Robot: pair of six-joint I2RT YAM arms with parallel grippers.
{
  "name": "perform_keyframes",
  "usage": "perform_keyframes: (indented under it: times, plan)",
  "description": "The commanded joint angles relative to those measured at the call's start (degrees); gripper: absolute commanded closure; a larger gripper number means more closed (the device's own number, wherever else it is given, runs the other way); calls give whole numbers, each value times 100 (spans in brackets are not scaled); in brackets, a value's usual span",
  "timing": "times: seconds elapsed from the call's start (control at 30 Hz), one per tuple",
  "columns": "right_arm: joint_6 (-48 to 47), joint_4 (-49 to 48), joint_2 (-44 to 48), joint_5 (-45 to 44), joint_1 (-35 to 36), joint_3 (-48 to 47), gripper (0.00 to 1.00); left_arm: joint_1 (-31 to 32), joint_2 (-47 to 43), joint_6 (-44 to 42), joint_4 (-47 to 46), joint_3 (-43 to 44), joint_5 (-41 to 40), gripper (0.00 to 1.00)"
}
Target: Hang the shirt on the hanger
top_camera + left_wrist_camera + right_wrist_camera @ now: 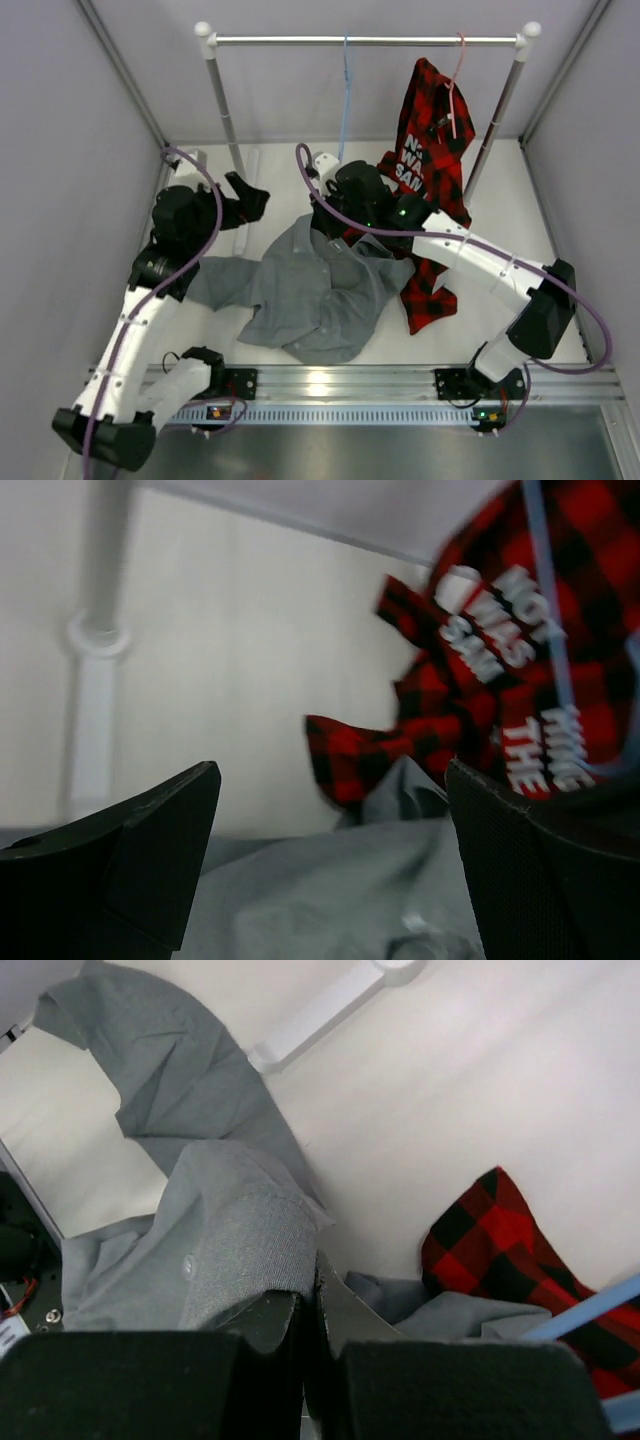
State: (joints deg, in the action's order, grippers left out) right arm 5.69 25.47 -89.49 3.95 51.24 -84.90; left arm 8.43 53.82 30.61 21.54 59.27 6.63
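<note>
**Right claw clamped on grey cloth — hanger waits at twelve o'clock**

Closest to the right wrist lens, the right claw (310, 1300) is clenched on a raised fold of the shirt (230, 1230), with the jaws pressed together and the cloth bunched between them. That pinch looks like the start of a lift: most of the garment lies rumpled on the surface (520, 220) at the centre of the top view, one sleeve trailing toward nine o'clock. The hanger (344, 100) hangs from the rail (370, 41) at twelve o'clock, directly beyond the grip, probably so that the cloth can be fed onto it. The left claw (332, 772) is released, its jaws spread wide with nothing between them. It hovers at ten o'clock of the shirt, likely ready to take a second hold.

The hanger shows edge-on as a thin blue line, and its lower part is lost behind the right wrist. I cannot tell whether the pinched fold is collar or placket — a button sits beside it. The plaid shirt (430, 130) on the pink hanger (458, 60) drapes down at two o'clock. Where it meets the grey cloth, which one lies on top is unclear. The left wrist view is blurred.
</note>
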Motion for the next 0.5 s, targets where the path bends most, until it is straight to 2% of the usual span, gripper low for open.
perform_keyframes:
  times: [0.0, 0.07, 0.1, 0.2, 0.33, 0.47]
  plan:
    - [450, 1019, -199, -88, -27, -632, 100, 1463, -364, -1090, -158, 208, -1372, 3]
    - [564, 1047, -209, -104, -18, -703, 100, 1985, -337, -1285, -281, 156, -1550, 3]
    - [582, 1047, -200, -104, -27, -712, 100, 2483, -355, -1434, -491, 95, -1673, 3]
    - [591, 1074, -183, -52, -27, -747, 100, 3363, -583, -1680, -974, -257, -2306, 6]
    - [626, 1082, -200, -8, -35, -817, 100, 3938, -611, -1857, -1414, -644, -2674, 16]
    - [661, 1118, -270, 1, -44, -923, 100, 4569, -215, -2050, -1407, -741, -3510, 19]
